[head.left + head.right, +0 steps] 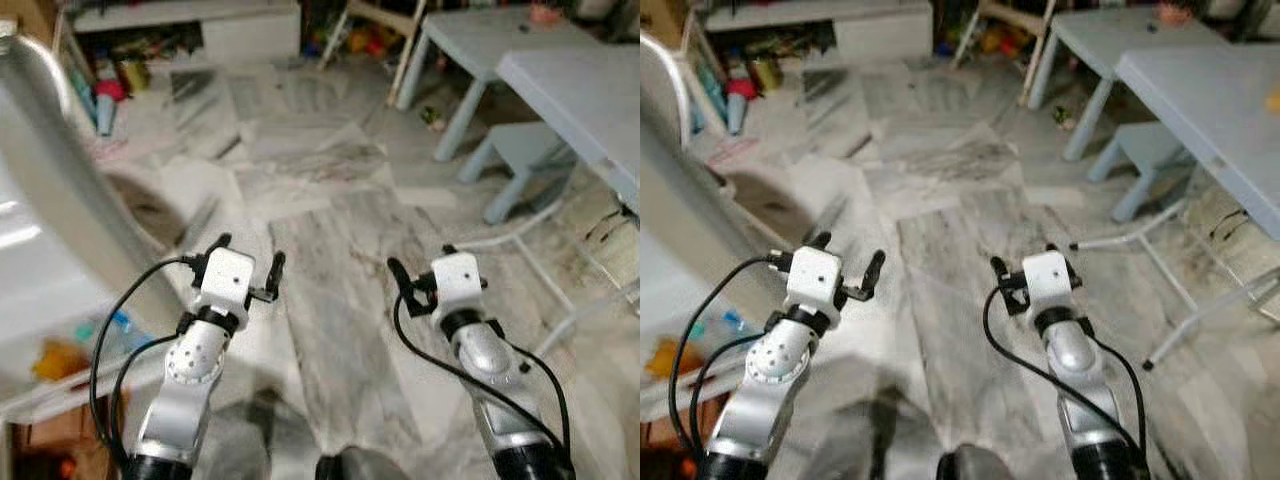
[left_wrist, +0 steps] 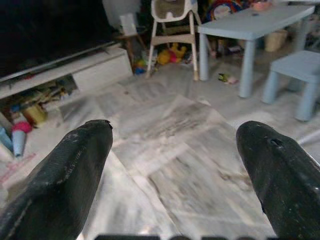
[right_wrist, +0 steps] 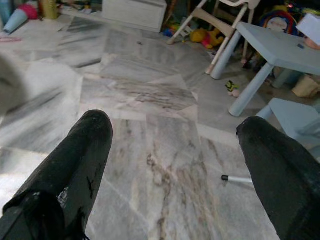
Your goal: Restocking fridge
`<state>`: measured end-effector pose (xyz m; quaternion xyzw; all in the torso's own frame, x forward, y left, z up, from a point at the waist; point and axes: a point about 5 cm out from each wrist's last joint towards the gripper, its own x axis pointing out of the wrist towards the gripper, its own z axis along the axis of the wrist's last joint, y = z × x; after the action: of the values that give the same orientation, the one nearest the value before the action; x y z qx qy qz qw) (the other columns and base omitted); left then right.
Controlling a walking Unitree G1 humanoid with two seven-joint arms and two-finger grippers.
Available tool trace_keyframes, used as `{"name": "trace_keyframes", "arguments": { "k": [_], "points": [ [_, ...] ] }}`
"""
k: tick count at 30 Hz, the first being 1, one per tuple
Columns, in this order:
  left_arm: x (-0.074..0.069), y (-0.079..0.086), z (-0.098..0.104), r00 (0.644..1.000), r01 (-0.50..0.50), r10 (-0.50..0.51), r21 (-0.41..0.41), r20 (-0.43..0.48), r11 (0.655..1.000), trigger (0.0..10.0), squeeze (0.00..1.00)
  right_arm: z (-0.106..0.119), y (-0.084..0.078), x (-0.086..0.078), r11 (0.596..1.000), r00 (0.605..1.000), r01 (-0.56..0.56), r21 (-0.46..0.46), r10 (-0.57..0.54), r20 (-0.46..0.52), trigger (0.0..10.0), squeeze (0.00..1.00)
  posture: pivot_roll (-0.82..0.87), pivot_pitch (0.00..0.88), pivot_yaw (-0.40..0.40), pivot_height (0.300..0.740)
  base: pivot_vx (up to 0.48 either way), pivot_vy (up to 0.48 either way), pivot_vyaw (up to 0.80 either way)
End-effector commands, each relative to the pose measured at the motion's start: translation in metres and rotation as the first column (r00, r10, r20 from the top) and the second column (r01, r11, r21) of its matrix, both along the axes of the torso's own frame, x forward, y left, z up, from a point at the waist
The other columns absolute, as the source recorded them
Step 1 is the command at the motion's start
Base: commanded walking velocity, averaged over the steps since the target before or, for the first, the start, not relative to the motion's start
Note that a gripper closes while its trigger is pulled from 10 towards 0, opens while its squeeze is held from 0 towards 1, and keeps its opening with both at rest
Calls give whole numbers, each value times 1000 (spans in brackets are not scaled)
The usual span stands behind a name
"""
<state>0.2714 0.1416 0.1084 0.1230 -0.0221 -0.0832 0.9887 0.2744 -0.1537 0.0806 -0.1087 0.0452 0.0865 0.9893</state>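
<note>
My left gripper (image 1: 249, 254) and right gripper (image 1: 422, 260) are held side by side, high over a grey marble floor (image 1: 340, 260). Both are open with nothing between their fingers, as the left wrist view (image 2: 175, 150) and right wrist view (image 3: 175, 150) confirm. At my far left stands a white, rounded fridge door (image 1: 40, 180). A lower shelf (image 1: 40, 390) on it holds blurred orange and blue items (image 1: 55, 358). The left gripper hangs just right of that door and does not touch it.
A light blue table (image 1: 590, 90) with a blue stool (image 1: 525, 150) under it stands at the right, with a second blue table (image 1: 480, 40) behind. White metal legs (image 1: 560, 300) lie on the floor by the right arm. A low white cabinet (image 1: 200, 25) and toys line the back.
</note>
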Motion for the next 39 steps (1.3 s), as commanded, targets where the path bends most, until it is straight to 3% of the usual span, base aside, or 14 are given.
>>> {"name": "trace_keyframes", "arguments": {
  "k": [1,5,18,26,31,32,36,39],
  "points": [
    [0,4,-9,999,-27,28,20,-46,999,10000,0,0,0,-1,1000,1000,8,2,-8,3,10000,0,101,162,-54,740,480,0,-800],
    [2,18,-12,988,-136,136,2,-77,991,10000,0,2,6,-5,998,998,-65,-19,65,25,10000,0,98,157,-53,740,317,0,259],
    [-5,10,-17,983,-170,170,0,-75,985,10000,0,3,9,-5,994,993,-112,-9,113,29,10000,0,97,148,-63,740,0,0,620],
    [-21,25,-15,967,-244,243,-10,-71,970,10000,0,1,7,-5,995,995,-101,-10,101,22,10000,0,89,141,-54,740,0,0,619],
    [-32,38,-19,941,-327,329,41,-80,944,10000,0,0,7,-4,995,995,-96,-6,96,10,10000,0,93,139,-55,740,0,0,351],
    [-33,46,-22,919,-380,384,64,-83,923,10000,0,-1,6,-3,995,995,-95,1,95,7,10000,0,93,138,-58,740,0,0,0],
    [-27,59,-22,881,-461,466,76,-83,884,10000,0,-1,7,-3,995,995,-97,8,97,7,10000,0,88,137,-60,740,0,0,0],
    [-14,76,-20,830,-546,551,79,-83,834,10000,0,0,7,-3,995,995,-97,9,97,7,10000,0,77,135,-60,740,0,0,0]
  ]
}}
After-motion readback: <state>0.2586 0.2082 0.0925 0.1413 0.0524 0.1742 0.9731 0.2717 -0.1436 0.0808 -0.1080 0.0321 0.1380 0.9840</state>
